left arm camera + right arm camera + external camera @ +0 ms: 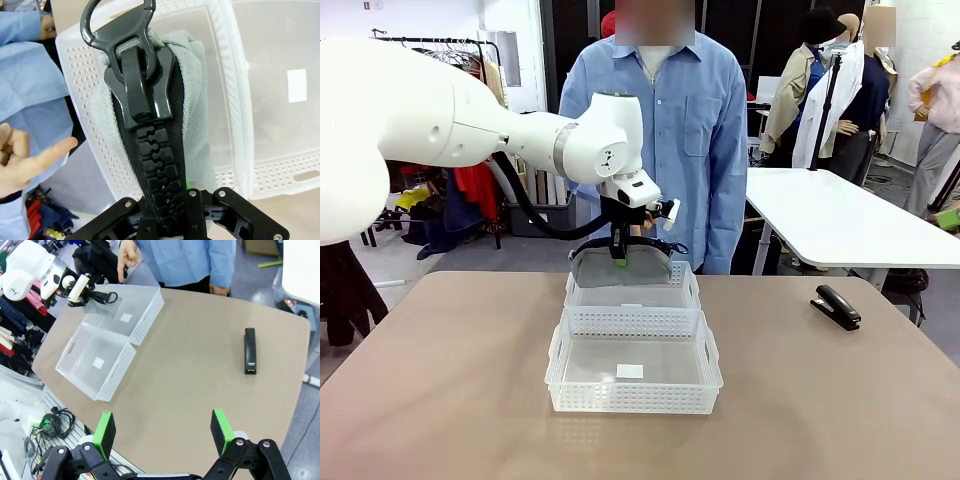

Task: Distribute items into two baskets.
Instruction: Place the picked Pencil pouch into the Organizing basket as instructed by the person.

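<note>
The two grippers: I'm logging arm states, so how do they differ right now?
The left gripper is shut on the big zipper; the right gripper is open and empty. The left hangs above the far basket; the right sits high over the table. Both have green pads.

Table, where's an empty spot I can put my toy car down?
The widest bare patch runs from the near basket out to the table's left edge. Another lies between that basket and the stapler, and along the front edge. It is crowded at the far basket, where the left fingers hold a black band over it.
</note>
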Controlling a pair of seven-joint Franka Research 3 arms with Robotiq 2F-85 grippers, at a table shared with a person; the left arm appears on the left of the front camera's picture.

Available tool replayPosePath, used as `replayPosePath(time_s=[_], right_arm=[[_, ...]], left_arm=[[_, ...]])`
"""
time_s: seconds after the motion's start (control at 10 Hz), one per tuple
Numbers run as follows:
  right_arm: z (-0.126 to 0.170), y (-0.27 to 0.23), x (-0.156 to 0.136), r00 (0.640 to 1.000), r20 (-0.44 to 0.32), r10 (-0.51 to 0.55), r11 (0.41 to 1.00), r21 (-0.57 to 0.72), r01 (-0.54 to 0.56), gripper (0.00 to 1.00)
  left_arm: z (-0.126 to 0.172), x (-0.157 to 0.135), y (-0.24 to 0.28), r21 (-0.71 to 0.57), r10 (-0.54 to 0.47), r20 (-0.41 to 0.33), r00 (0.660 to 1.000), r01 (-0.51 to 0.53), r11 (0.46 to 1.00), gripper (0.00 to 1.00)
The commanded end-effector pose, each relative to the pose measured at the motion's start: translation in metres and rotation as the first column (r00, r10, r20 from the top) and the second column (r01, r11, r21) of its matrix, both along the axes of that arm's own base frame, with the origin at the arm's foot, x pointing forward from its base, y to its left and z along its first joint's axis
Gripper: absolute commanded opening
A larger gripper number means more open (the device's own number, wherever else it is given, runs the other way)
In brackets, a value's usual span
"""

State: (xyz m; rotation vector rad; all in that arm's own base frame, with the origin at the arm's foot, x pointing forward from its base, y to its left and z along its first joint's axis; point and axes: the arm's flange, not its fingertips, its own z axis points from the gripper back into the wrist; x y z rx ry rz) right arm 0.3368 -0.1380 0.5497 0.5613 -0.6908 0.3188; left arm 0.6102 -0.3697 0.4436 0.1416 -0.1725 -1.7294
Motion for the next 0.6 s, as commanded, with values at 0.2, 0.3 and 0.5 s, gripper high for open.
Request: replayPosePath(time_s=[0.2,0.3,0.5], right_arm=[[0.001,0.0,0.001,1.0,0.018,0.01,1.0,0.016,-0.01,1.0],[0.001,0.0,0.001,1.0,0.018,0.01,1.0,0.016,-0.01,1.0],[0.001,0.0,0.001,1.0,0.018,0.01,1.0,0.016,-0.01,1.0]], left_arm=[[-0.016,-0.004,-0.013,0.003,-0.011,0.055,0.998,0.011,1.0,0.0],[-0.024,-0.003,-0.014,-0.001,-0.012,0.061,0.998,0.012,1.0,0.0],[-0.042,0.001,-0.019,0.021,-0.021,0.046,0.999,0.021,1.0,0.0]])
